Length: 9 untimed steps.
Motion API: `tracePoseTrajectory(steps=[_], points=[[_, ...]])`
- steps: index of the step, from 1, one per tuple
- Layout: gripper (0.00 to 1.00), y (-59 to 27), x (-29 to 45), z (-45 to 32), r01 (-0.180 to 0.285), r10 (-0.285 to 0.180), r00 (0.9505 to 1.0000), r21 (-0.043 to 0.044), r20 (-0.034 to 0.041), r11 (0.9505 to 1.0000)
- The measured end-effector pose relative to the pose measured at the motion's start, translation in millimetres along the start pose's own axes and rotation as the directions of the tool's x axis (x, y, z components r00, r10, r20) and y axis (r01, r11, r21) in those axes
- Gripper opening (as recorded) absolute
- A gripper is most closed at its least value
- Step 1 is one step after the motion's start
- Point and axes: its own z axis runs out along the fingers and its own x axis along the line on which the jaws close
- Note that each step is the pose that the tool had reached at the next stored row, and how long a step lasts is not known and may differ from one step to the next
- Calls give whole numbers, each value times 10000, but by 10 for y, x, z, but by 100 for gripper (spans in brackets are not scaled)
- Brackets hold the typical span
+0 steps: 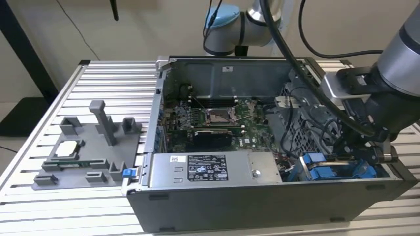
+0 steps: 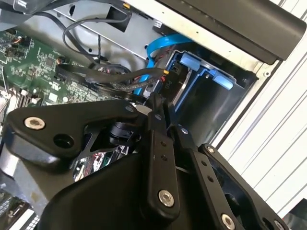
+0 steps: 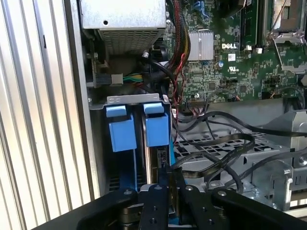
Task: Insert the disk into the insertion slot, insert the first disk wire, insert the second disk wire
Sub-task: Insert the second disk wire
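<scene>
The disk [image 3: 162, 154] sits edge-on in the insertion slot [image 3: 125, 98], between the two bright blue carrier tabs [image 3: 157, 128]. In the second wrist view the slot [image 2: 218, 98] is the dark bay with a blue tab [image 2: 200, 63], and the disk's end [image 2: 173, 86] faces my fingers. My gripper [image 3: 167, 173] hangs right over that end, jaws pressed close on the plug of a black disk wire [image 3: 211, 155]. This wire [image 2: 108, 73] runs in from the motherboard side to my gripper [image 2: 159, 101]. In the exterior view the gripper [image 1: 371, 153] reaches down at the case's right corner.
The open computer case [image 1: 262, 196] stands on a slatted table, with a grey power supply box [image 1: 213, 168] along its front wall and the motherboard [image 1: 217, 118] behind. A light blue cable [image 2: 160, 45] and loose black cables crowd the bay. A grey fixture [image 1: 88, 147] stands on the exterior view's left.
</scene>
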Motion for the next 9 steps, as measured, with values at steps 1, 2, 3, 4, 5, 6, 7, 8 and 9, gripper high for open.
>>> tracePoseTrajectory(steps=[1, 2, 3, 4, 5, 6, 7, 8, 9], points=[[0, 2, 0, 1, 2, -2, 10000, 17, 2, 10000], [0, 2, 0, 5, 7, -7, 10000, 44, 6, 10000], [0, 3, 1, 9, 14, -14, 10000, 81, 8, 10000], [0, 3, 2, 13, 21, -21, 10000, 124, 9, 9999], [0, 4, 3, 19, 29, -29, 10000, 166, 15, 9999], [0, 4, 4, 25, 33, -34, 10000, 187, 19, 9998], [0, 5, 5, 27, 35, -35, 10000, 191, 19, 9998], [0, 7, 6, 30, 35, -36, 10000, 194, 19, 9998], [0, 9, 7, 34, 35, -35, 10000, 197, 19, 9998]])
